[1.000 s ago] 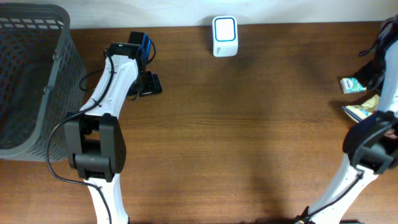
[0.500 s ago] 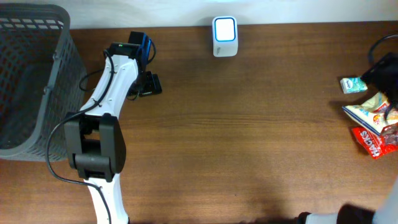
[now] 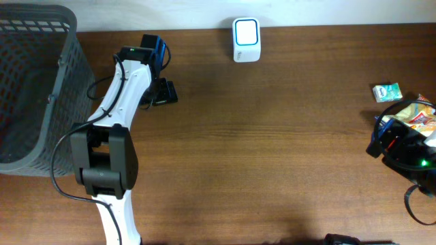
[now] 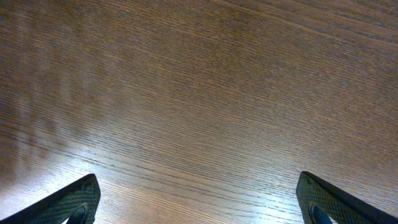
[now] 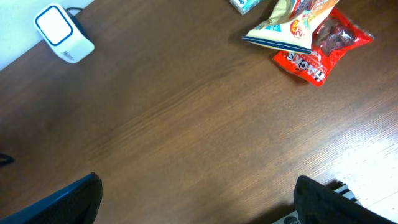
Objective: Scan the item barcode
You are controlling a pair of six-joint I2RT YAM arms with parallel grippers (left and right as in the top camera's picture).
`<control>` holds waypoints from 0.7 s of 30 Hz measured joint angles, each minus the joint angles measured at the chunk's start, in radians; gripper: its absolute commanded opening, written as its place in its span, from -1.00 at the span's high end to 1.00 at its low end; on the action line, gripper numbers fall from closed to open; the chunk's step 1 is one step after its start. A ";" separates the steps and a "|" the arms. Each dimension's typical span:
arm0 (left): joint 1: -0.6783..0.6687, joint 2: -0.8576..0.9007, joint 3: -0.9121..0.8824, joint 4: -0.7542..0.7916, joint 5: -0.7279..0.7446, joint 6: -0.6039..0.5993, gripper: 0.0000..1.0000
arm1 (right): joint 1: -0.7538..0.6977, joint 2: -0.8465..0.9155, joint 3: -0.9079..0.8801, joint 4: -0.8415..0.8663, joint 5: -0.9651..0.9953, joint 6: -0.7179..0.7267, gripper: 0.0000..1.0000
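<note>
Gaping empty, both sets of jaws; snack packets (image 3: 417, 114) half hidden beneath right arm (image 3: 402, 146) overhead.

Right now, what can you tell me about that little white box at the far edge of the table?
The white box is a small, rounded block that looks like smooth plastic. Its face carries a rounded square window outlined in blue, pale inside. It sits on the brown wooden table, by the far edge near the wall. In the right wrist view a dark cable seems to run out behind it. Nothing else touches it.
</note>
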 measured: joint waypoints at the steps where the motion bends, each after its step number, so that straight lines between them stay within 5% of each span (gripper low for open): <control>1: 0.000 0.000 0.000 0.000 0.000 0.000 -0.98 | 0.000 0.000 -0.001 0.000 -0.002 0.000 -0.97; 15: 0.000 0.000 0.000 0.000 0.000 0.000 -0.98 | 0.014 0.068 -0.039 0.018 -0.004 0.000 -0.97; 21: 0.000 0.000 0.000 0.001 0.000 0.000 -0.98 | 0.150 -0.051 -0.263 0.232 0.033 -0.002 -0.97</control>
